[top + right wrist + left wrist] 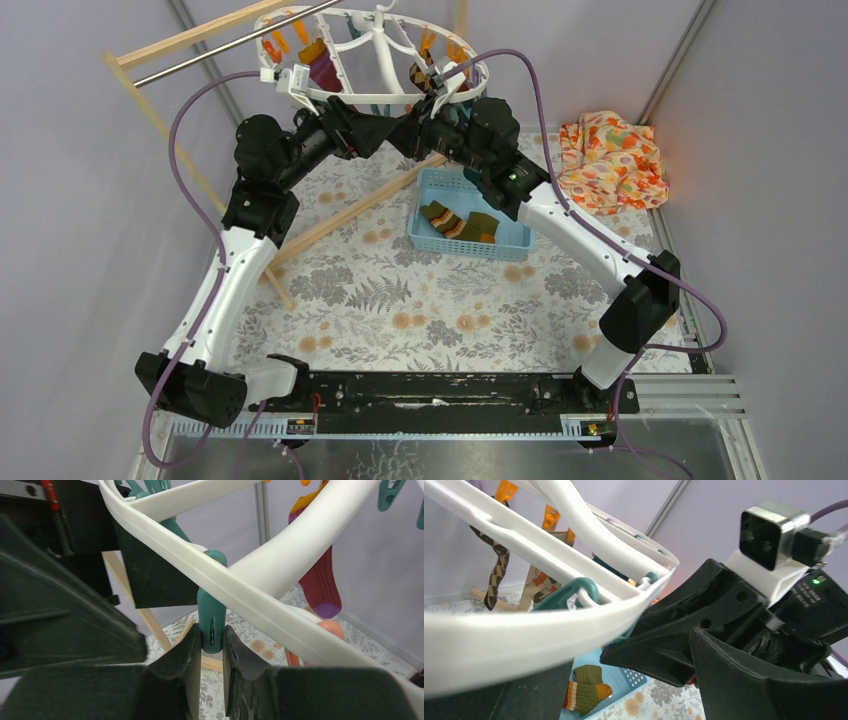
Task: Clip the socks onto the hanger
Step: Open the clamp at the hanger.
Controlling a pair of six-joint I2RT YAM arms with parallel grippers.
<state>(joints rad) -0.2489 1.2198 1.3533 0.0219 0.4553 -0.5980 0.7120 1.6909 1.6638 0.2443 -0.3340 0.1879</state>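
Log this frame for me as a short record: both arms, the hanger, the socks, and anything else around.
right gripper: fingers shut on a teal plastic clip hanging from the white plastic ring hanger
left gripper: at the hanger's near rim; grip unclear
clipped: maroon sock, brown-orange argyle sock
waiting: olive-mustard striped socks in blue plastic basket
aside: orange floral-print cloth

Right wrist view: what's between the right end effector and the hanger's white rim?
A teal clip, hanging from the rim; the right end effector's fingers flank its lower end. Shown in the right wrist view.
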